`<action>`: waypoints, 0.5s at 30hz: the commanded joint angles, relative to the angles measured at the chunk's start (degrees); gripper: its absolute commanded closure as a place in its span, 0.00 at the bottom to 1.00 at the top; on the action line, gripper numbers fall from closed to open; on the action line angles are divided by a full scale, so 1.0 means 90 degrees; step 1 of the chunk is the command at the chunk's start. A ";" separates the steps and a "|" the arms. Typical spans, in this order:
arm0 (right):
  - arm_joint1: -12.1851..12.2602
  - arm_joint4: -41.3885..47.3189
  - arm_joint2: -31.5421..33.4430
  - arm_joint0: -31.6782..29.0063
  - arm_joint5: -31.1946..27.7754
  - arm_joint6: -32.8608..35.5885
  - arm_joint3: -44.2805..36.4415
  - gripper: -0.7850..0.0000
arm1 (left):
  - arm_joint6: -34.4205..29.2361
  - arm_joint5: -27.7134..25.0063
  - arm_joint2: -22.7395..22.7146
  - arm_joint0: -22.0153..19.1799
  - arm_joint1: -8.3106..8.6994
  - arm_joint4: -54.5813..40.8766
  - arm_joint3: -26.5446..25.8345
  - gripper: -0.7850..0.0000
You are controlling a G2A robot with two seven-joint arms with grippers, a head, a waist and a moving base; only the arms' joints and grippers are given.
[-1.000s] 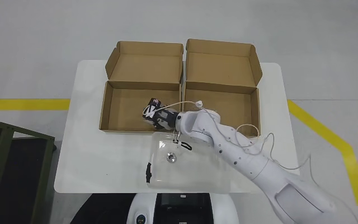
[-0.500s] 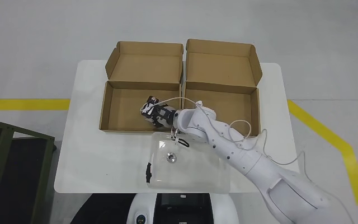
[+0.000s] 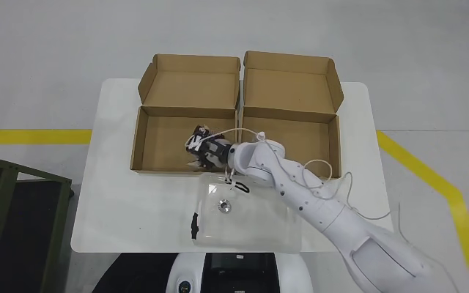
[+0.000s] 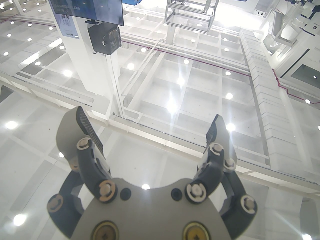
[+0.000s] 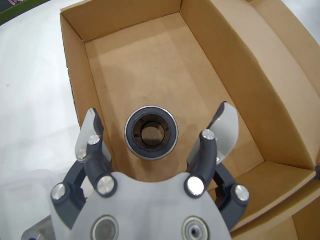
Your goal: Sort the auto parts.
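Observation:
A grey metal ring-shaped part (image 5: pixel 130 132) with a dark hollow core is in the air, just let go, over the floor of the left cardboard box (image 5: pixel 155 58). My right gripper (image 5: pixel 158 108) hangs open above it, a finger on each side and neither touching. In the top view the right gripper (image 3: pixel 198 146) is inside the left box (image 3: pixel 157 139), near its front right corner. My left gripper (image 4: pixel 149 114) is open with nothing in it and points up at the ceiling.
A second open cardboard box (image 3: pixel 293 139) sits to the right of the first. In front of the boxes lies a clear plastic tray (image 3: pixel 256 220) holding a small metal part (image 3: pixel 225 206) and black pieces (image 3: pixel 194 223).
The right arm's wrist has shifted slightly to the left inside the left box. The things in the tray have not moved.

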 commanded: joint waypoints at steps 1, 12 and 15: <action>0.0053 -0.0080 0.0140 -0.0084 -0.0051 -0.0008 -0.0330 0.00 | 0.0000 0.0000 0.0000 0.0000 0.0000 0.0000 0.0000 0.00; 0.0513 -0.0726 0.1071 -0.1222 -0.0692 0.0276 -0.2675 0.00 | 0.0000 0.0000 0.0000 0.0000 0.0000 0.0000 0.0000 0.00; 0.0651 -0.0915 0.1291 -0.1665 -0.1043 0.0358 -0.3196 0.00 | 0.0000 0.0000 0.0000 0.0000 0.0000 0.0000 0.0000 0.00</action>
